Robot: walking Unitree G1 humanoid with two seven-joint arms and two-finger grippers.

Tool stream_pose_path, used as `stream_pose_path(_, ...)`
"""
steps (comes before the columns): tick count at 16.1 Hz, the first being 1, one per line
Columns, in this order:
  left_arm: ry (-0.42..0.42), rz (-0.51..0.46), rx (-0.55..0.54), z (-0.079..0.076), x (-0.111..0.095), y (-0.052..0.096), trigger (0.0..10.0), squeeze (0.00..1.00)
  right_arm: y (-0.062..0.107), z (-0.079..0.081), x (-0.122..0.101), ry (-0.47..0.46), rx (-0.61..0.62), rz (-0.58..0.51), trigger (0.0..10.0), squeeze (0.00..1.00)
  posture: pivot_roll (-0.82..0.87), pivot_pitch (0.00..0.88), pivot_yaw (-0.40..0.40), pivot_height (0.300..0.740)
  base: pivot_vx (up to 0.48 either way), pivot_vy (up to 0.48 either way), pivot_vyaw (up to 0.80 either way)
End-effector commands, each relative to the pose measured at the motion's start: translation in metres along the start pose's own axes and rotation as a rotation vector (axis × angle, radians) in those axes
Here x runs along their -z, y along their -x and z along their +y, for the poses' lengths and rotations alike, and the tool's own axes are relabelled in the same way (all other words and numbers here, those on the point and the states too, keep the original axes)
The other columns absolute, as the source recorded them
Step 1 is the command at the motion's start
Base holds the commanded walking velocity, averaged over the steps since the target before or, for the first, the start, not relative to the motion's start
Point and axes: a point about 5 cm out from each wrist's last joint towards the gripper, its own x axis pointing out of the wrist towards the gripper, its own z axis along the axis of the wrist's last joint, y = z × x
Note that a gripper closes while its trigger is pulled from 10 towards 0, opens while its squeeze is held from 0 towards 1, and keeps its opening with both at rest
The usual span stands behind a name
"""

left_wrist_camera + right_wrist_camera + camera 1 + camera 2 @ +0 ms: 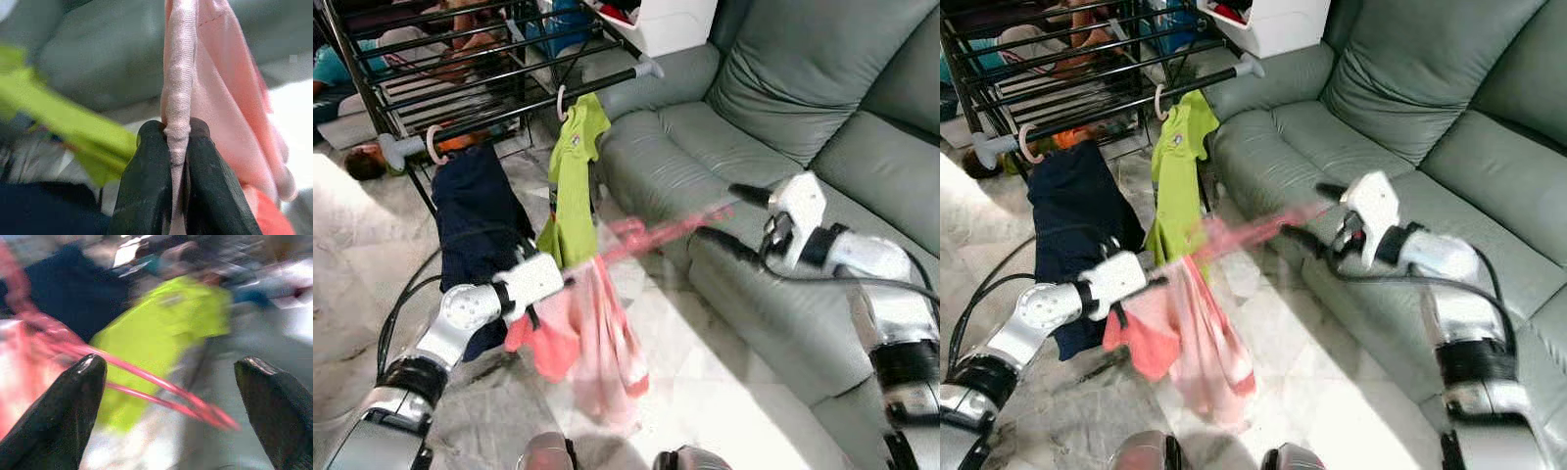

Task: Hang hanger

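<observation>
**Mid-air: pink hanger not yet on the rack**

Currently, head views: left gripper (pixel 570 281) clenched on pink garment (pixel 592 338), carrying it on its pink hanger (pixel 661 233), which sticks out toward the right gripper (pixel 1307 215), fingers spread w/ hanger end between, prob. to steady it. Drying rack's (pixel 509 73) front rail already holds a navy garment (pixel 475 220) & a green shirt (pixel 570 176); sofa (pixel 783 117) at right.

Left wrist: fingers (pixel 146 186) pinch bunched pink cloth.

Right wrist: fingertips (pixel 78 396) apart, blurred hanger wires between, not gripped.
</observation>
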Motion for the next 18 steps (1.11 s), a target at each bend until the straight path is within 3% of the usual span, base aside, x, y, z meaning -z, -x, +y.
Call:
stream_pose_path(1, 0.035, 0.022, -0.083, 0.012, 0.002, 0.002, 0.0, 0.0, 0.002, -0.021, -0.019, 0.057, 0.164, -0.085, 10.0, 0.0, -0.05, 0.031, 0.011, 0.74, 0.0, 0.0, 0.0)
stream_pose_path(2, 0.081, 0.029, -0.139, 0.018, 0.005, 0.004, 0.0, 0.0, 0.01, -0.046, -0.025, 0.088, 0.443, -0.107, 10.0, 1.0, -0.05, 0.029, 0.008, 0.74, 0.0, 0.0, 0.0)
stream_pose_path(4, 0.116, -0.029, -0.2, 0.028, -0.005, 0.004, 0.0, 0.0, 0.031, -0.064, -0.011, 0.082, 0.72, -0.03, 10.0, 1.0, -0.05, 0.031, 0.005, 0.74, 0.0, 0.0, 0.0)
stream_pose_path(5, 0.099, -0.098, -0.202, 0.034, -0.019, 0.003, 0.0, 0.0, 0.038, -0.064, 0.004, 0.029, 0.804, 0.026, 10.0, 1.0, -0.04, 0.035, 0.006, 0.74, 0.0, 0.0, 0.0)
stream_pose_path(6, 0.072, -0.172, -0.193, 0.039, -0.035, 0.003, 0.0, 0.0, 0.041, -0.058, 0.021, -0.047, 0.847, 0.076, 10.0, 0.85, -0.04, 0.035, 0.006, 0.74, 0.0, 0.0, 0.0)
stream_pose_path(7, 0.031, -0.232, -0.172, 0.042, -0.048, 0.003, 0.0, 0.0, 0.04, -0.05, 0.034, -0.109, 0.87, 0.1, 10.0, 0.62, -0.04, 0.035, 0.006, 0.74, 0.0, 0.0, 0.0)
stream_pose_path(8, -0.012, -0.286, -0.149, 0.044, -0.062, 0.005, 0.0, 0.0, 0.036, -0.036, 0.049, -0.172, 0.845, 0.149, 10.0, 0.0, -0.02, 0.045, 0.01, 0.74, 0.0, 0.0, 0.0)
stream_pose_path(10, -0.08, -0.4, -0.056, 0.042, -0.092, 0.009, 0.0, 0.0, 0.018, 0.004, 0.091, -0.39, 0.719, 0.332, 10.0, 0.0, -0.01, 0.052, 0.015, 0.74, 0.0, 0.0, 0.0)
stream_pose_path(11, -0.105, -0.428, -0.008, 0.038, -0.101, 0.011, 0.0, 0.0, 0.01, 0.016, 0.093, -0.441, 0.688, 0.314, 10.0, 0.0, -0.01, 0.053, 0.018, 0.74, 0.0, 0.0, 0.0)
stream_pose_path(15, -0.144, -0.45, 0.066, 0.03, -0.11, 0.014, 0.0, 0.0, -0.019, 0.044, 0.085, -0.547, 0.44, 0.267, 10.0, 0.0, 0.0, 0.059, 0.024, 0.74, 0.0, 0.0, 0.0)
stream_pose_path(16, -0.177, -0.436, 0.083, 0.027, -0.109, 0.012, 0.0, 0.0, -0.027, 0.057, 0.077, -0.563, 0.277, 0.234, 10.0, 0.0, 0.0, 0.059, 0.024, 0.74, 0.0, 0.0, 0.0)
stream_pose_path(18, -0.177, -0.442, 0.096, 0.024, -0.112, 0.012, 0.0, 0.0, -0.029, 0.07, 0.065, -0.572, 0.097, 0.175, 10.0, 0.0, 0.0, 0.059, 0.024, 0.74, 0.0, 0.0, 0.0)
